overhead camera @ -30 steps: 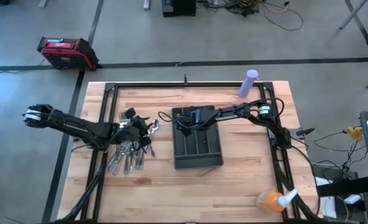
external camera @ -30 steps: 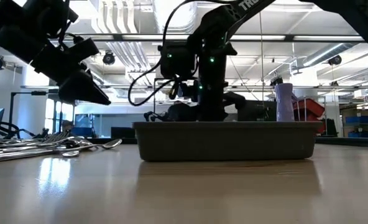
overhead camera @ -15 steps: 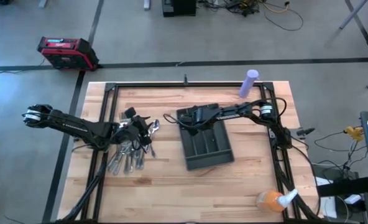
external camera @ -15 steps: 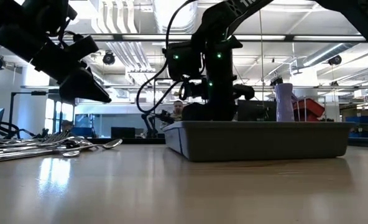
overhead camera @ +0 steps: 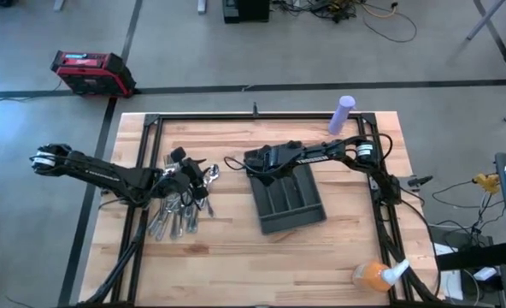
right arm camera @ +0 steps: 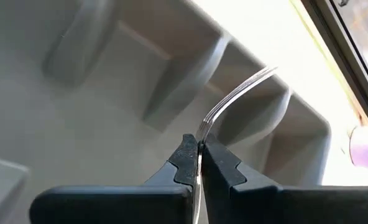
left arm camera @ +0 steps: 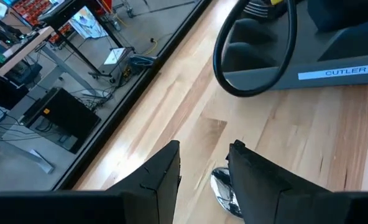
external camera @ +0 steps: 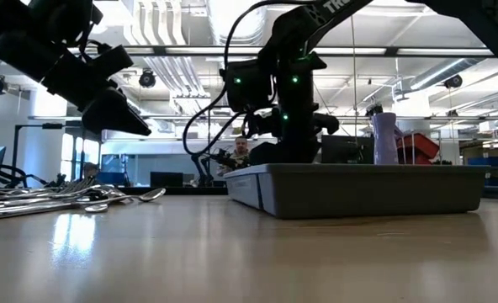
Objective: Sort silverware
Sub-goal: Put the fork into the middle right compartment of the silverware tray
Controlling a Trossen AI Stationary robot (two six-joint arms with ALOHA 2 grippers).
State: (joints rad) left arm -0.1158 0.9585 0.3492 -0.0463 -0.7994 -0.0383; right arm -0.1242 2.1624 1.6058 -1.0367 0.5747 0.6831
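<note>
The step in hand looks like a placing one. The right end effector [overhead camera: 255, 160], at the centre of the high view, is over the far end of the dark tray [overhead camera: 297, 208], and its own wrist view shows its fingers [right arm camera: 185, 163] clamped on a thin piece of silverware, apparently a fork [right arm camera: 234, 93], with the tines pointing out over the tray's dividers. The tray sits skewed on the table [overhead camera: 338, 257], its near end angled toward the lower right of the high view.

The rest of the silverware [overhead camera: 174, 216] lies heaped on the table at left of centre in the high view, with the left end effector [overhead camera: 203, 182] hanging just above the pile. Its fingers [left arm camera: 162, 177] are parted and hold nothing, and a spoon bowl [left arm camera: 222, 185] shows between them below.

Next, I judge, the right arm needs to line the fork along one compartment, lower it and let go. The skewed tray means the compartment's line must be matched first.
</note>
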